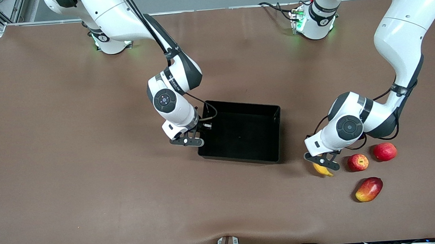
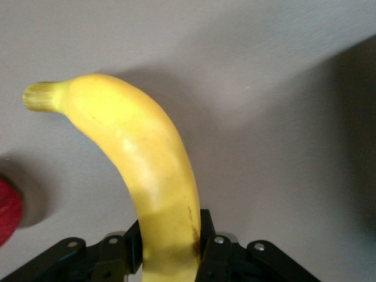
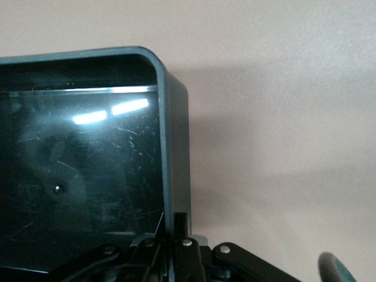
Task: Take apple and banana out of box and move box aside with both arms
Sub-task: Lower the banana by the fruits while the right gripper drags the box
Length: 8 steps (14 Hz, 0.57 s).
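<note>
The black box (image 1: 241, 132) sits mid-table. My right gripper (image 1: 200, 135) is shut on the box's wall at the end toward the right arm; the wall (image 3: 175, 176) runs between its fingers in the right wrist view. My left gripper (image 1: 323, 162) is shut on the yellow banana (image 1: 323, 169), low over the table beside the box's other end. In the left wrist view the banana (image 2: 150, 170) curves away from the fingers (image 2: 212, 247). The small red apple (image 1: 357, 162) with a yellowish patch lies on the table close beside the left gripper.
An all-red round fruit (image 1: 384, 151) lies beside the apple, toward the left arm's end of the table. A red-and-yellow mango (image 1: 369, 189) lies nearer the front camera than the apple. A red edge (image 2: 7, 210) shows in the left wrist view.
</note>
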Motion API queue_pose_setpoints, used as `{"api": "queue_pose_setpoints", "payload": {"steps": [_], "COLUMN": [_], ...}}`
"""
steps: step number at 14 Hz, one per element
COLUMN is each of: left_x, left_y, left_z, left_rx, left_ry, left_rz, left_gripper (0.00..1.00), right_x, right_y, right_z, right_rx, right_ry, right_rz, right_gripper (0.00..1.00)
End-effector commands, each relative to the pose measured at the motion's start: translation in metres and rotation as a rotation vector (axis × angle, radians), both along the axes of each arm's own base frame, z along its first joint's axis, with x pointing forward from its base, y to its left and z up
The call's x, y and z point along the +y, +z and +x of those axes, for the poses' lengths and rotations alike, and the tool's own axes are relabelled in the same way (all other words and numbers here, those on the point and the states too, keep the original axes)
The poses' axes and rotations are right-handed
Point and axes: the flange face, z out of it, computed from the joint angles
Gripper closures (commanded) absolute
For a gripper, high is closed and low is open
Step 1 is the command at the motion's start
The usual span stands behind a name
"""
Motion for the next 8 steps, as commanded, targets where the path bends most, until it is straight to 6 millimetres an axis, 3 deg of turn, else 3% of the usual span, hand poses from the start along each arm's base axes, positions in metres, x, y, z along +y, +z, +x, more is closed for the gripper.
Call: {"api": "queue_pose_setpoints", "payload": {"steps": [1,5,6,7,8], "left_x": [0.028,0.038,0.04,0.044,0.047], "left_y": [-0.01,-0.019,-0.02,-0.023,-0.023], "left_z": [-0.004,-0.003,-0.002,-0.002,-0.001], "left_rx": [-0.057,-0.068,-0.073,-0.077,-0.08], "left_ry": [-0.03,-0.026,-0.023,-0.016,-0.009], "left_rz": [0.005,-0.006,-0.008,-0.011,-0.012], "left_gripper": [1.0,1.0,1.0,0.92,0.37], "right_x": [-0.013,-0.063,-0.086,-0.11,-0.127], "right_y": [0.014,0.062,0.074,0.088,0.104], "right_z": [0.011,0.034,0.042,0.05,0.054], "right_rx": [0.015,0.082,0.104,0.11,0.113], "right_ry": [0.023,0.108,0.116,0.104,0.108], "right_rz": [-0.004,0.002,0.007,0.016,0.024], "right_gripper": [1.0,1.0,1.0,1.0,1.0]}}
